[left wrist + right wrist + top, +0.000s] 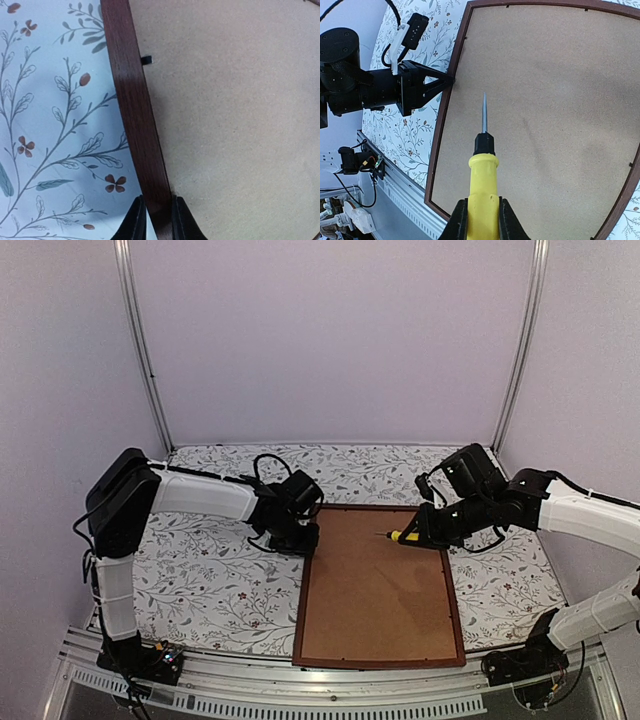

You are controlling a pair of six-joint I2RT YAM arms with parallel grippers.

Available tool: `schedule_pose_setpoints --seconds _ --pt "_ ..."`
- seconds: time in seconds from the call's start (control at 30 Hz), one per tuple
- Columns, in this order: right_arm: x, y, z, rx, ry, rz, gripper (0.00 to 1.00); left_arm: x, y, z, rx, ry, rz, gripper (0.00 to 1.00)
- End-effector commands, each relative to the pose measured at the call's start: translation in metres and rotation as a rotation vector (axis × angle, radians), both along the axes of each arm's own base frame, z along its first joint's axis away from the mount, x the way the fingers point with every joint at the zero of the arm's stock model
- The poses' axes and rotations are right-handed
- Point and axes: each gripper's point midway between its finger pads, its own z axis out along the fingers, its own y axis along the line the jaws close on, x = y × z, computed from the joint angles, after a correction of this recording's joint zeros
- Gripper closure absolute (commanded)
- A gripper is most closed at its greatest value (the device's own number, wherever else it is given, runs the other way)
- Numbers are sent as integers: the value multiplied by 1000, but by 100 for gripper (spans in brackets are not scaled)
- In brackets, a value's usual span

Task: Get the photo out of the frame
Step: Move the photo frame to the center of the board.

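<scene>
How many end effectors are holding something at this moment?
2. The left end effector pinches the frame on its left rail near the far corner; the right end effector grips a yellow-handled screwdriver over the backing board.

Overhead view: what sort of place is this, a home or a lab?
Probably a robot test booth, not a home: bare pale walls with aluminium corner posts, and two white-and-black robot arms bolted to a metal rail at the floral-clothed table's edge.
</scene>
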Motion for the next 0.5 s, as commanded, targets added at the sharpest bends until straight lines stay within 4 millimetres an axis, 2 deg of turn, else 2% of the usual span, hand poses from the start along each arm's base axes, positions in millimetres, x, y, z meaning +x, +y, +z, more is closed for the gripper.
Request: schedule_pose_setpoints --seconds 0.0,0.23,0.37,0.47 --pt "2 3 4 31 -7 0 100 2 11 9 25 -23 -22 85" --pt "1 3 3 35 -2 3 100 8 18 8 -18 3 31 91" --pt "-1 4 1 40 6 11 100 11 18 13 -41 -5 39 91" --pt "-3 8 0 53 16 27 100 5 13 13 -70 17 30 92"
